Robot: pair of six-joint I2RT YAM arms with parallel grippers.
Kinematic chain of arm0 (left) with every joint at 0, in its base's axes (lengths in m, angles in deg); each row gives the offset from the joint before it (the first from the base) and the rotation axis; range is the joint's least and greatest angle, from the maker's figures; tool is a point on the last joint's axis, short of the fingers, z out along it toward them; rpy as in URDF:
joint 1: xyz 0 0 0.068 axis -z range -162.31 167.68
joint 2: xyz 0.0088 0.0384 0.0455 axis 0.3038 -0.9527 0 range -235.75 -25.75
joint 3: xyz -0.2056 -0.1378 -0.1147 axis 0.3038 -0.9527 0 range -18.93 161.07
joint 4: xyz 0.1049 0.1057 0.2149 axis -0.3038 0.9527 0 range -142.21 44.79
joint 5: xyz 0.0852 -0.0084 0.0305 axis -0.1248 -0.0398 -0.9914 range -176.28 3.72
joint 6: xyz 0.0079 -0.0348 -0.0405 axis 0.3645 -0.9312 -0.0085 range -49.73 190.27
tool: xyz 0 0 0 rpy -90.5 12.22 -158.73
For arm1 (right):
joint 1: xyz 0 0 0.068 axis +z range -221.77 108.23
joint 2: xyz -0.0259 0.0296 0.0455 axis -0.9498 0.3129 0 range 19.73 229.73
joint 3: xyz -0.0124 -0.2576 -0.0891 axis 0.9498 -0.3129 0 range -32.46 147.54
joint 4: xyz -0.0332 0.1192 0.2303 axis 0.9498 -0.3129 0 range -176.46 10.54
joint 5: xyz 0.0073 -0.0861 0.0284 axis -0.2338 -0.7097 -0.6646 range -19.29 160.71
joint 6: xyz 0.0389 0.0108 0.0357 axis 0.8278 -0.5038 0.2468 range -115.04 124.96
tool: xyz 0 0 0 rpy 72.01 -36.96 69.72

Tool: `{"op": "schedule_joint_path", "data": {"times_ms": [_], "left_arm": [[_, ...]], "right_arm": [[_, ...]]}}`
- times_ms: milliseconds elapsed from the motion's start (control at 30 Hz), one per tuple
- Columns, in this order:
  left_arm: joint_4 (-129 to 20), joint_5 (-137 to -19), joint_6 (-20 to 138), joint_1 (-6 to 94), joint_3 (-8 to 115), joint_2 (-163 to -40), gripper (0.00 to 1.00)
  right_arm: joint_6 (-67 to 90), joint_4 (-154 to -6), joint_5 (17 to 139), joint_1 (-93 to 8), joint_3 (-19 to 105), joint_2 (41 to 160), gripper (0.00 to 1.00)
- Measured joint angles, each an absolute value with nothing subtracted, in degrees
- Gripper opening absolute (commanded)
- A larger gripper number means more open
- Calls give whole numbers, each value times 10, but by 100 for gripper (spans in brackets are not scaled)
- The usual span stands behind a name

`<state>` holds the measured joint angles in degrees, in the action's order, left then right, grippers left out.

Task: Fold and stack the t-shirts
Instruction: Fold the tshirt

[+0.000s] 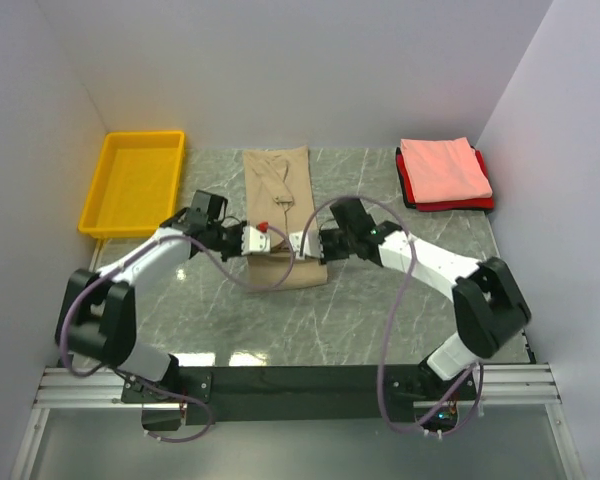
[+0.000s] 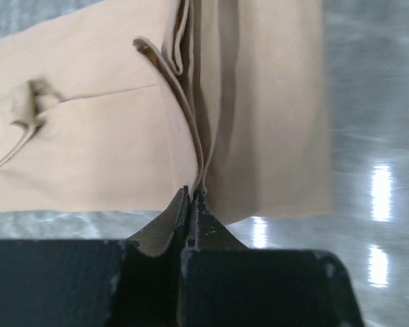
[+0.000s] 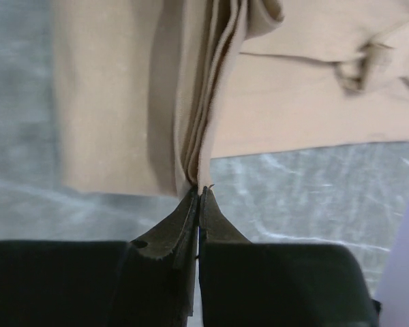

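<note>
The tan t-shirt (image 1: 277, 180) lies as a long narrow strip in the middle of the table, running away from the arms. My left gripper (image 1: 265, 238) is shut on its left edge (image 2: 191, 136), pinching several cloth layers. My right gripper (image 1: 298, 242) is shut on its right edge (image 3: 201, 129). Both hold the near part lifted in a fold; the near end (image 1: 285, 273) hangs to the table. The salmon pink t-shirt (image 1: 443, 167) lies folded on the folded red t-shirt (image 1: 412, 190) at the back right.
A yellow plastic bin (image 1: 135, 183) stands at the back left, with nothing in it. White walls close in the left, back and right sides. The marble tabletop (image 1: 380, 300) shows bare in front of the tan shirt.
</note>
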<state>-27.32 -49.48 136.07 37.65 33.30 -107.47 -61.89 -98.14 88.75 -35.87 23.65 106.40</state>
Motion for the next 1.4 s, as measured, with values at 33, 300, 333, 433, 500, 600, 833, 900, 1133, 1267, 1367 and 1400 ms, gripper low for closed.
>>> {"op": "schedule_joint_path", "data": {"times_ms": [33, 300, 333, 433, 500, 600, 833, 900, 1133, 1267, 1367, 1400], "left_arm": [[-278, -493, 1367, 367, 353, -1100, 1], [-278, -478, 1394, 316, 507, -1256, 1], [-280, -477, 1396, 312, 524, -1273, 1], [-280, -475, 1399, 303, 561, -1313, 3], [-282, -476, 1400, 300, 569, -1328, 13], [-287, -476, 1396, 299, 576, -1346, 36], [-321, -482, 1330, 285, 591, -1357, 54], [-334, -480, 1300, 272, 601, -1356, 54], [-347, -465, 1265, 240, 531, -1254, 54], [-354, -452, 1263, 270, 433, -1175, 56], [-368, -450, 1263, 298, 343, -1127, 57], [-370, -450, 1264, 307, 314, -1114, 57]], "right_arm": [[-624, -981, 891, -367, 258, 1084, 0], [-661, -979, 907, -417, 419, 1241, 0], [-665, -981, 907, -422, 437, 1259, 0], [-674, -983, 910, -434, 480, 1301, 0], [-680, -983, 909, -439, 502, 1324, 9], [-681, -982, 903, -441, 518, 1344, 41], [-642, -972, 877, -446, 527, 1344, 54], [-626, -977, 874, -450, 527, 1335, 51], [-603, -1034, 900, -453, 485, 1238, 48], [-602, -1044, 917, -429, 410, 1165, 54], [-603, -1030, 922, -400, 330, 1132, 54], [-603, -1029, 924, -389, 307, 1130, 54]]}}
